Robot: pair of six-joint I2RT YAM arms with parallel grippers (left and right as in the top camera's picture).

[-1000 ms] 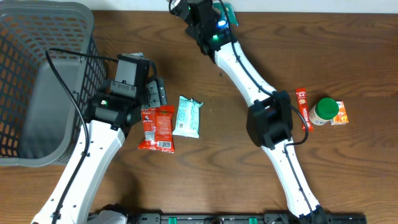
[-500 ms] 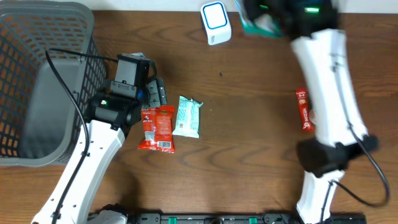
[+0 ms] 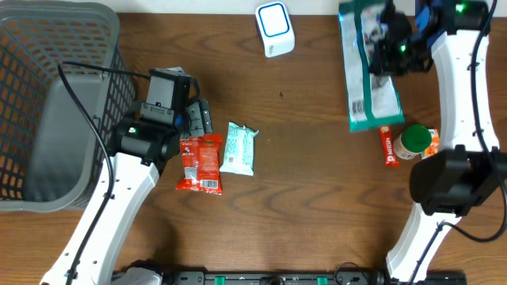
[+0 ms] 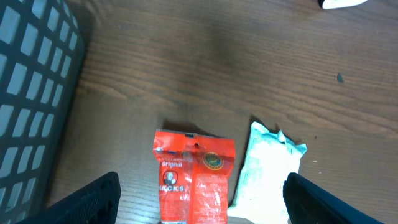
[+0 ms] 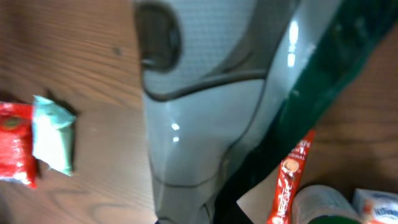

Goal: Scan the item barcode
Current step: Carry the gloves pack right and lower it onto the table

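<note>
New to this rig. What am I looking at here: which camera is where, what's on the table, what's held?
Two robot arms at a wooden table, each ending in a two-finger gripper. One picture looks down from above; the other two come from cameras on the wrists. The right gripper is shut on a green bag, held over the table's right side. The left gripper is open over a red packet, beside a pale packet. Also there: basket, white scanner, jar, red sachet.

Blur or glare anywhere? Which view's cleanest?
Overhead: sharp, evenly lit, but teal packet slightly blurred. Right wrist: that packet fills the frame out of focus, with small glare spots on its film. Left wrist: red snack packet slightly soft, no glare.
</note>
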